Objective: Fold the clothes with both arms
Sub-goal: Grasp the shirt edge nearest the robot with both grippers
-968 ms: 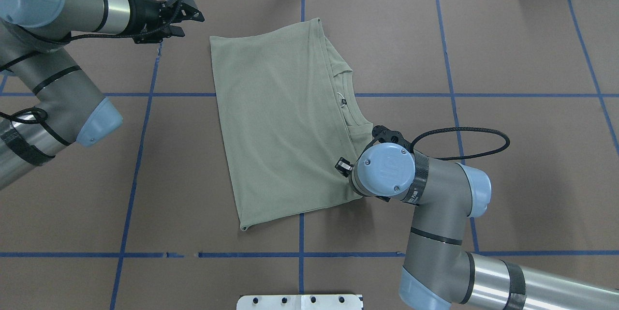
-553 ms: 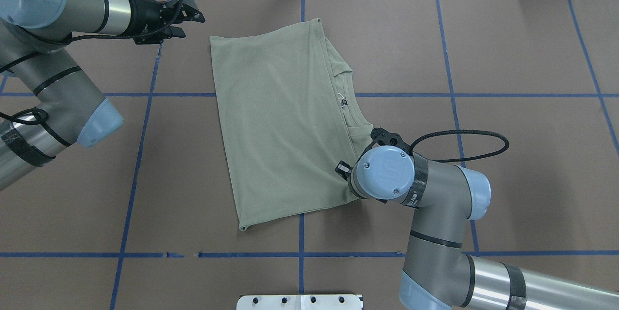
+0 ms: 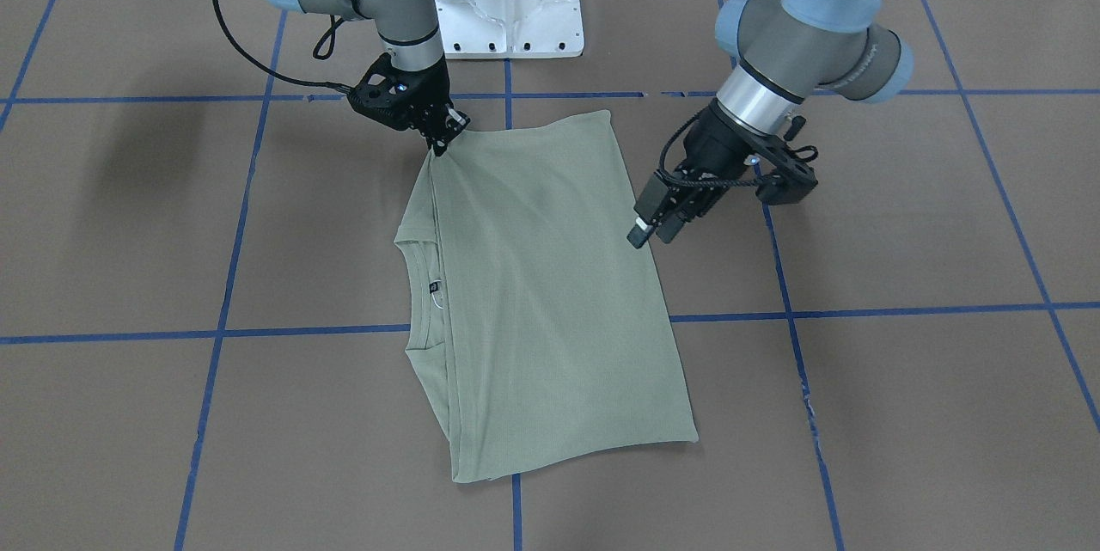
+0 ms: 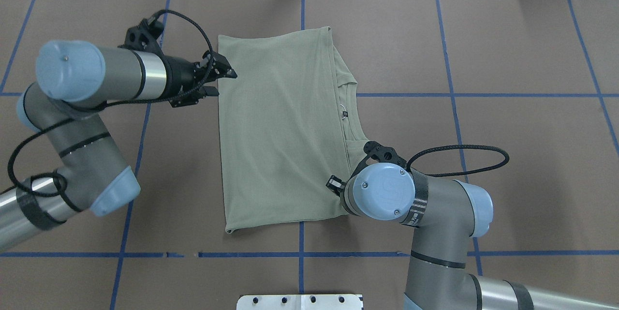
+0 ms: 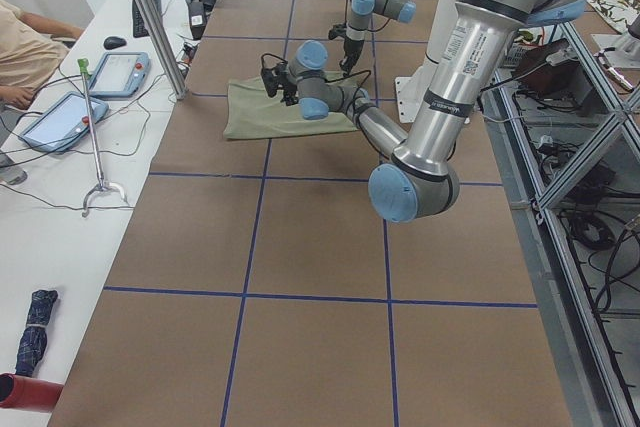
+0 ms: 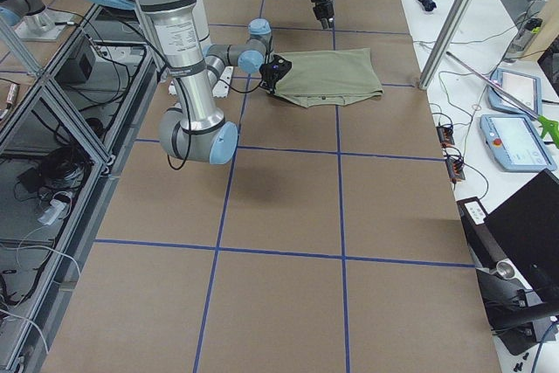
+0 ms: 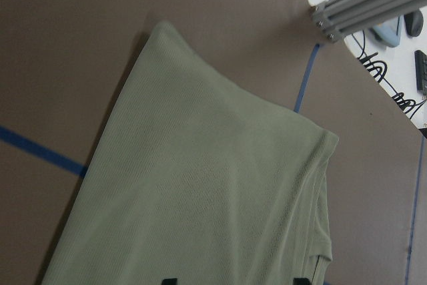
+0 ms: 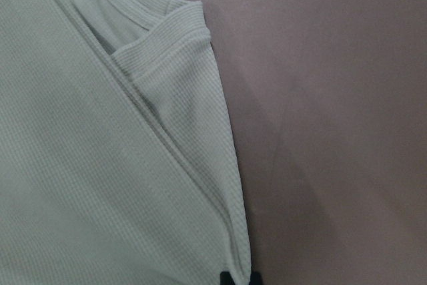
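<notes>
The left arm (image 4: 96, 75) reaches in slanting steeply down, its claw (image 4: 223, 82) spread wide at the edge of the shirt (image 4: 280, 126), holding nothing. The folded shirt lies flat mid-bench (image 4: 508, 58). The right arm (image 4: 435, 199) points its wrist down, its claw (image 3: 441, 144) pinched closed on the shirt's corner.

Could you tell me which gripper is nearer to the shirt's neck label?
Right. The right gripper pinches the shirt at a corner on the collar side, where the label sits. The left gripper is open at the opposite edge, across the shirt.
</notes>
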Robot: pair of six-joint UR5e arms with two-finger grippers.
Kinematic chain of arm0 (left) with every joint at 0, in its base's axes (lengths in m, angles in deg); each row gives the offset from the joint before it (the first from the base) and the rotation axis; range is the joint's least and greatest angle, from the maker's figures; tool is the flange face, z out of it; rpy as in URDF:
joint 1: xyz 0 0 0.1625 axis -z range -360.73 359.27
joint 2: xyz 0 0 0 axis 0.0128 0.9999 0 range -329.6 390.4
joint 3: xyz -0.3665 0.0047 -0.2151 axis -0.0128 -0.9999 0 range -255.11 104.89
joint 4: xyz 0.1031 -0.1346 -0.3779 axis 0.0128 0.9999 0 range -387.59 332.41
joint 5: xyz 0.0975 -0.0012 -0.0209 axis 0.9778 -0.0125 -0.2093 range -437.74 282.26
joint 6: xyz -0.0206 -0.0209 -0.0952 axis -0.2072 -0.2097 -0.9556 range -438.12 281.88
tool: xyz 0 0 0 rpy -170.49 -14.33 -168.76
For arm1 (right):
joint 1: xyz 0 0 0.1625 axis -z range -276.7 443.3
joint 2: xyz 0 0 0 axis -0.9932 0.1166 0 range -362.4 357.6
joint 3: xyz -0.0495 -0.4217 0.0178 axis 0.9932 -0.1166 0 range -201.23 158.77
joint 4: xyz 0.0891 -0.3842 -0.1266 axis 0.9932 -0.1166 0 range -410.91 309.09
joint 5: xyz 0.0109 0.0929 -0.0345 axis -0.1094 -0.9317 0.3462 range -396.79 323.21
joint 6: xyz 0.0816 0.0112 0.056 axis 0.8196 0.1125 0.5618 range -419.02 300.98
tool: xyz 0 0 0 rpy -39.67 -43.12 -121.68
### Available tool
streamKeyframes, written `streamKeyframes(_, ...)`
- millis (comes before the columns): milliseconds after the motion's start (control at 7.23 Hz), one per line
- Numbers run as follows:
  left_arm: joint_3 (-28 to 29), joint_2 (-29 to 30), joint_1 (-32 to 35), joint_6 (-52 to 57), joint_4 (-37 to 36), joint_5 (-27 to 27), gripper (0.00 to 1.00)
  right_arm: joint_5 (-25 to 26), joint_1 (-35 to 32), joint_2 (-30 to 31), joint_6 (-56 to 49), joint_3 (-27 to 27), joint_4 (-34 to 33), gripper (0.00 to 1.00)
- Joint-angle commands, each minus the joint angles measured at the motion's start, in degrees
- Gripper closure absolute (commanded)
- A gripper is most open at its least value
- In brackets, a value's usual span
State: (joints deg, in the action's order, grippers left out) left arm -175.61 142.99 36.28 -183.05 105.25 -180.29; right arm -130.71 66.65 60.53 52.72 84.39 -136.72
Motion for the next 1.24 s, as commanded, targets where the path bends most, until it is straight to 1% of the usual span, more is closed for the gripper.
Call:
streamKeyframes(0, -9.5, -7.0, -13.7, -6.9, -6.7, 8.4, 0.23, 0.7, 1.5, 0.1, 1.7, 1.6, -0.1, 1.0)
streamKeyframes(138, -10.7, -9.9, -20.0, -9.2, -7.5, 14.4, 0.23, 0.6, 1.6, 0.3, 1.7, 2.3, -0.1, 1.0)
streamKeyframes(277, -10.8, -11.9, -22.9, -10.7, -7.6, 16.4, 0.23, 0.7, 1.6, 0.7, 1.7, 2.4, 0.0, 1.0)
streamKeyframes(415, -10.7, -12.7, -24.8, -14.0, -7.9, 16.5, 0.23, 0.8, 1.6, 1.0, 1.7, 2.5, 0.1, 1.0)
streamKeyframes(553, -10.8, -12.9, -26.3, -15.1, -10.0, 16.6, 0.24, 0.9, 1.6, 1.1, 1.7, 2.6, 0.1, 1.0)
streamKeyframes(830, -10.7, -12.9, -27.4, -16.2, -11.1, 16.7, 0.26, 0.8, 1.6, 1.1, 1.7, 2.8, 0.1, 1.0)
streamKeyframes(968, -10.7, -12.8, -27.5, -16.4, -11.2, 16.8, 0.37, 0.8, 1.6, 1.2, 1.7, 2.7, 0.1, 1.0)
streamKeyframes(1107, -10.7, -12.8, -27.5, -17.3, -11.3, 18.9, 0.64, 0.8, 1.6, 1.2, 1.7, 2.8, 0.1, 1.0)
